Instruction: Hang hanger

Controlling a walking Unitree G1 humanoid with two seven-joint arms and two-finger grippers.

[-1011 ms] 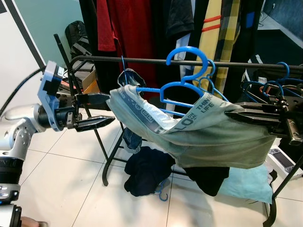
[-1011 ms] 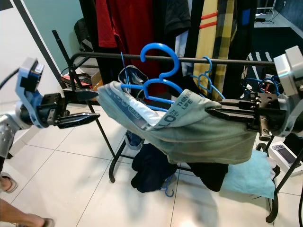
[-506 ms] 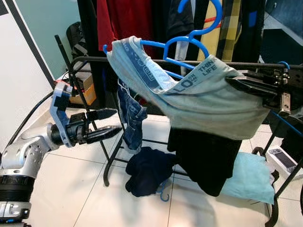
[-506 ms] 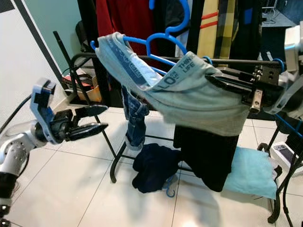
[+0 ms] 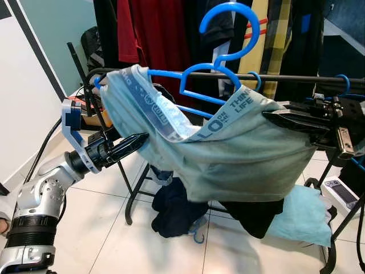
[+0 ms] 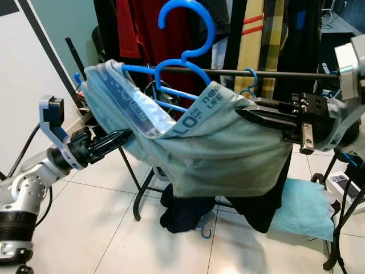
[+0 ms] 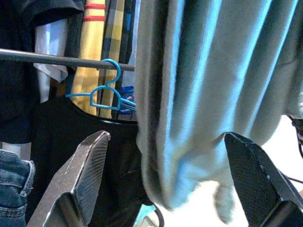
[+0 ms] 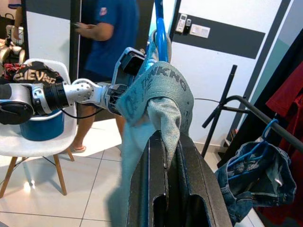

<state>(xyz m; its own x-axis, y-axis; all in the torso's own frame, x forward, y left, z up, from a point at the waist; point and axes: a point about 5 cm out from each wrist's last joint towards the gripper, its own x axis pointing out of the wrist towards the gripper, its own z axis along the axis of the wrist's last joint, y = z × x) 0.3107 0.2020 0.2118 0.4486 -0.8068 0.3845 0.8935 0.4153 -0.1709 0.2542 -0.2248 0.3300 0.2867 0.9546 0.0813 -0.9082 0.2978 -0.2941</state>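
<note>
The blue hanger (image 5: pixel 212 85), wearing a green shirt (image 5: pixel 239 154), is pinched by the right claw (image 5: pixel 268 116) before the rail (image 5: pixel 296 78); the left claw (image 7: pixel 163 189) is spread around the hem.

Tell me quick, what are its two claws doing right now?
Left gripper: open, fingers either side of the grey-green shirt's hanging edge.
Right gripper: shut on the shirt, by the blue hanger.

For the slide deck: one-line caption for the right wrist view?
Right gripper shut on the grey T-shirt draped over a blue hanger, left gripper beyond.
</note>
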